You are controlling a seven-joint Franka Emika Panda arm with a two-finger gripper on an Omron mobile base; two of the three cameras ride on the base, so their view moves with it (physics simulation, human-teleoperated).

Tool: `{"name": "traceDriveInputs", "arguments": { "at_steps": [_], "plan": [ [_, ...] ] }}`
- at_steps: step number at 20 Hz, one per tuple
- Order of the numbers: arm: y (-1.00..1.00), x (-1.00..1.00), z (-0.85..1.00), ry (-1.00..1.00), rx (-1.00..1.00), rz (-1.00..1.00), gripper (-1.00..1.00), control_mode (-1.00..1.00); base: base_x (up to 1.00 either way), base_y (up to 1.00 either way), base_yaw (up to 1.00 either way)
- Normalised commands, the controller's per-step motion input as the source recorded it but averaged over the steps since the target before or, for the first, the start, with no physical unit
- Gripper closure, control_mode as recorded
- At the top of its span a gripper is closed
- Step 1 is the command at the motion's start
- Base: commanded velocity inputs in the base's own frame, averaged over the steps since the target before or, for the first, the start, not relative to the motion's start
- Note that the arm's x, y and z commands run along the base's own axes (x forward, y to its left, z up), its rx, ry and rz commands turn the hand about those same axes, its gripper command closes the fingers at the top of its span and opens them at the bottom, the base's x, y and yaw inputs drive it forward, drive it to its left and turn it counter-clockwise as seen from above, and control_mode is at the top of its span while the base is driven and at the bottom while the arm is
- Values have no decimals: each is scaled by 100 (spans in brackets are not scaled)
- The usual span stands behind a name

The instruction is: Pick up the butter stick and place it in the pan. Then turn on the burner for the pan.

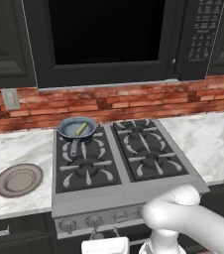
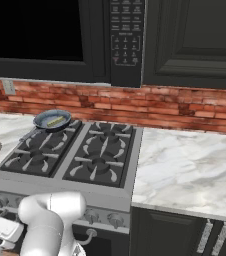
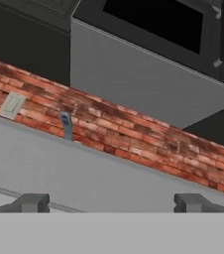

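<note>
On the far left burner of the stove (image 1: 119,158), in the left base view, the pan (image 1: 77,129) is seen with the butter (image 1: 81,129) lying inside it, so the placing is judged done and the burner remains to be lit. A row of knobs (image 1: 94,221) is set along the near front of the stove, and the arm is bent low before it. The wrong knob could easily be turned, since several sit close together and nothing shows which one serves the pan's burner. A plate (image 1: 19,179) rests on the counter to the left, well apart.

From the right base view, pan (image 2: 52,120) and butter (image 2: 55,120) are shown again at far left; the knobs (image 2: 116,220) are partly hidden by the arm, so a slip off a knob might go unnoticed.

Through the hand view, the gripper (image 3: 111,202) is seen spread wide and empty, aimed at brick wall (image 3: 134,129), not at any knob.
</note>
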Motion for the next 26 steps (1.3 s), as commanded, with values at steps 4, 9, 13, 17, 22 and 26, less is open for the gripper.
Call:
{"name": "traceDriveInputs", "arguments": {
  "at_steps": [4, 9, 13, 17, 22, 26],
  "plan": [
    [0, 14, 0, 0, 0, 12, -100, -100, 0, 0, 0],
    [0, 14, -1, 0, 2, 10, -100, -100, 0, 0, 0],
    [0, 6, -13, 1, 8, 6, -100, -100, 0, 0, 0],
    [0, 13, -11, 7, 12, 7, -100, -100, 0, 0, 0],
    [0, 22, -6, 12, 18, 8, -100, -100, 0, 0, 0],
    [-1, 21, -9, 11, 19, 9, -100, -100, 0, 0, 0]
  ]
}}
